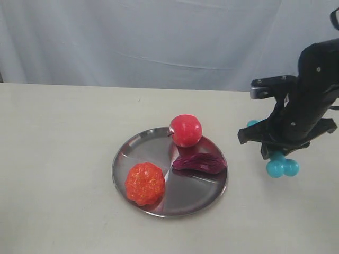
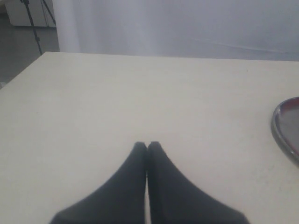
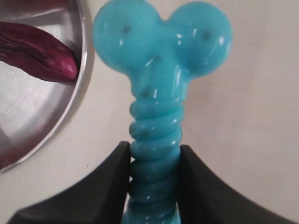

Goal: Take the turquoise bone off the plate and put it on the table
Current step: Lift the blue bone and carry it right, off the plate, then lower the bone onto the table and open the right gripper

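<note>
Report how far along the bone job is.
Done: the turquoise bone is off the plate. In hand: the right gripper clamps its ribbed shaft between the jaws, beside the plate. Left: set it on the table and release.

Noted a pale blue-grey cloth backdrop (image 1: 159,42) hanging in soft vertical folds right behind the far edge of the cream table (image 1: 53,159). Seen past the table's corner in the left wrist view: grey floor (image 2: 18,56), thin dark tripod legs (image 2: 32,23), a pale boxy unit (image 2: 16,14) behind them, kind unclear. Lit softly and evenly; only faint shadows on the matte tabletop.
</note>
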`<state>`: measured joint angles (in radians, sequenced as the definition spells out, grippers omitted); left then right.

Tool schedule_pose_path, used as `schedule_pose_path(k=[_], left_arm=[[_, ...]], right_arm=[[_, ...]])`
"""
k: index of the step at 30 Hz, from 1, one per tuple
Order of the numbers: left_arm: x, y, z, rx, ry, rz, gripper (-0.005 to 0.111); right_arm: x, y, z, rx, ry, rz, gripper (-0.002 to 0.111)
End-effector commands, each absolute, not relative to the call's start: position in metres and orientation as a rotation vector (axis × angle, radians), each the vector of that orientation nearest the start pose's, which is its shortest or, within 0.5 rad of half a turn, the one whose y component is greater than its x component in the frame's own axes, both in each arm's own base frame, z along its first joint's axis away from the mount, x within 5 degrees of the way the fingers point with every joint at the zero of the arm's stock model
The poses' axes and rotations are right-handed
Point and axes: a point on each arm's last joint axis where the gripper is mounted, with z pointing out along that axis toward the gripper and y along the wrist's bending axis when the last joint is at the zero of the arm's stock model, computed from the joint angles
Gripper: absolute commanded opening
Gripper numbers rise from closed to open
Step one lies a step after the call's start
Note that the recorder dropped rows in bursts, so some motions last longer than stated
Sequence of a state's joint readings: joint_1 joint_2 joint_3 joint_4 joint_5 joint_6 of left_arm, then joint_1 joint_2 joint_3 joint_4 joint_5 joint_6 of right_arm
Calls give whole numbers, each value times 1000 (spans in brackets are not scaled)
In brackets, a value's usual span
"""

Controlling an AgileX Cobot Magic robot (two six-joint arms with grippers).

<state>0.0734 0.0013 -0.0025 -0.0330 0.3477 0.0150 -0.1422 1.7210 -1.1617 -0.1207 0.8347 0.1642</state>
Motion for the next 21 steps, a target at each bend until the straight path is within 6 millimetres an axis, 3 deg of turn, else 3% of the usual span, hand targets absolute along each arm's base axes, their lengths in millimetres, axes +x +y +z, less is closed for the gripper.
schedule_pose_path(k=[1,11,21], left_arm=[[53,3,182,-81,1824,31,0],[53,3,182,-81,1824,31,0],[53,3,182,-81,1824,31,0]], right_arm=[[346,-59,188,332,2861,-133,0],[359,-60,139,330,2916,-119,0],[361,-61,131,293,2932,-121,0]])
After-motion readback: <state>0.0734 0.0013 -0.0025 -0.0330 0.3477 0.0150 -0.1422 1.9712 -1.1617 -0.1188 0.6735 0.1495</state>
